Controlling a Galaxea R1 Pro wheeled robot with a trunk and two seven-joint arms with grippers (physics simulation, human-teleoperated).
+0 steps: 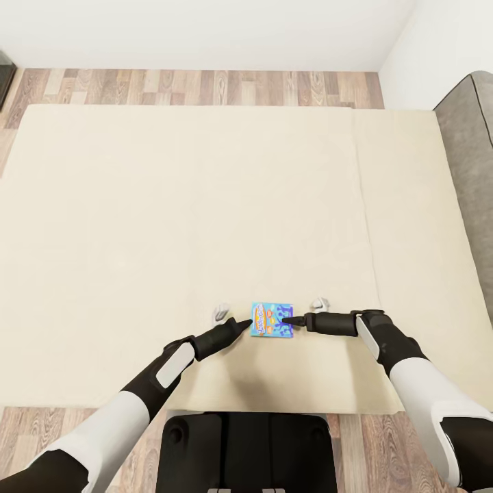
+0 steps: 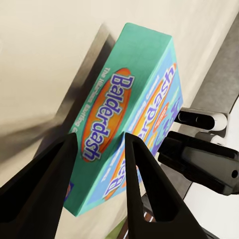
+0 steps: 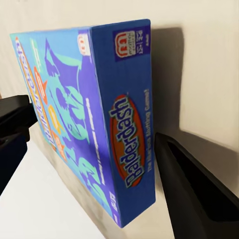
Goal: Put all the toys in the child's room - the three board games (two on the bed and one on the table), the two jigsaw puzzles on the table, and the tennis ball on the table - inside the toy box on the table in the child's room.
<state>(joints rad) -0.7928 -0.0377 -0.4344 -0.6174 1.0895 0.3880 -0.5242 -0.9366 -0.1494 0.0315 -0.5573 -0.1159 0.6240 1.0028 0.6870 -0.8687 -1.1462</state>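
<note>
We are leaning over the bed [image 1: 171,205], whose plain beige mattress spreads across the middle of the head view, with wood-plank floor [image 1: 205,85] along the top and a grey headboard [image 1: 472,171] at the right edge. The one task thing here is the blue board game [image 1: 272,320], a thin rectangular box printed "Balderdash", sitting just below centre of the frame near the bed's closer edge.

Both arms come at it from opposite sides. The left gripper [image 1: 243,324] meets the box's left edge and the right gripper [image 1: 291,320] its right edge, so we judge this as a two-handed squeeze, probably because the box is too wide and flat for one claw to span.

In the left wrist view the left gripper's [image 2: 99,149] dark tapered fingers stand spread, with the teal side of the box [image 2: 127,119] behind the gap between them. In the right wrist view the right gripper's [image 3: 89,144] fingers are also apart, straddling the narrow blue side panel [image 3: 124,129].

The box looks like smooth, glossy cardboard with crisp corners; the mattress looks soft and matte, so it may give under pressure
</note>
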